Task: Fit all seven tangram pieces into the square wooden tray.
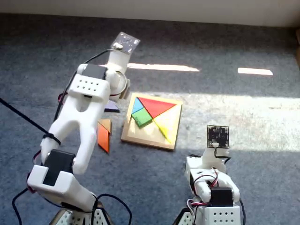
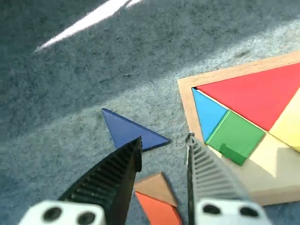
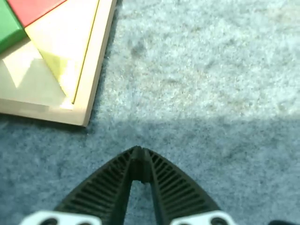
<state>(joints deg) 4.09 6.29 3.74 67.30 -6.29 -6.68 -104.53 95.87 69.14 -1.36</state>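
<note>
Gripper (image 2: 164,139) (left) over blue triangle (image 2: 125,130)

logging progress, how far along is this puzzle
Done: red triangle, light blue triangle, green square, yellow triangle in the tray. In hand: nothing; open left gripper hangs by the dark blue triangle. Left: that, the orange piece, the tan piece.

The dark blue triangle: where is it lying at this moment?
In the left wrist view the dark blue triangle lies on the carpet outside the tray, just ahead of the open left gripper, near the orange piece.
</note>
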